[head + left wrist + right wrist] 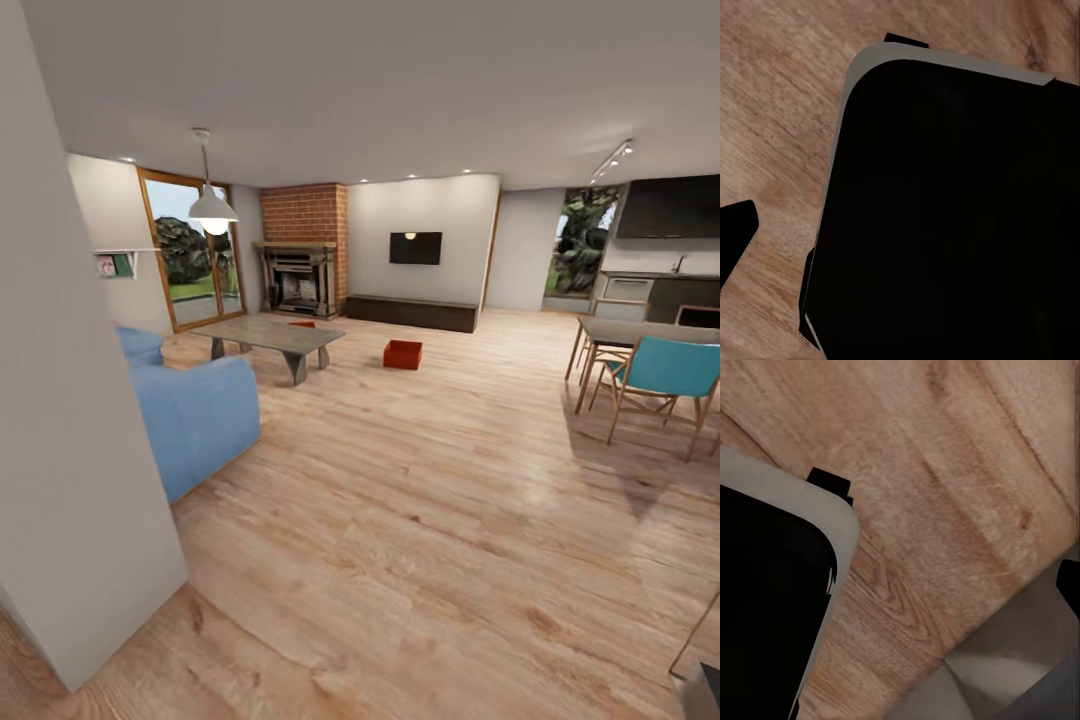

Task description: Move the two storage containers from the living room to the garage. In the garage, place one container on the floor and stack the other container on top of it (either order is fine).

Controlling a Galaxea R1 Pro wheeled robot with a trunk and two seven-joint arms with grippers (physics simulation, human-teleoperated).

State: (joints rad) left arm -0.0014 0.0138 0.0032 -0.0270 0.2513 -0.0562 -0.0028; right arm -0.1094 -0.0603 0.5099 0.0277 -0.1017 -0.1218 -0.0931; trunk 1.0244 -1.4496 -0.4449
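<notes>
Orange-red storage container sits on the living room plank floor past the coffee table, second peeks behind it; approach step, drive closer next; fingers' state cannot be told.

I see only a sliver of the second container behind the coffee table; the sofa is cut by the wall.

1 orange-red storage container sits upright on the living room's wood floor. Another peeks out behind the coffee table.
</notes>
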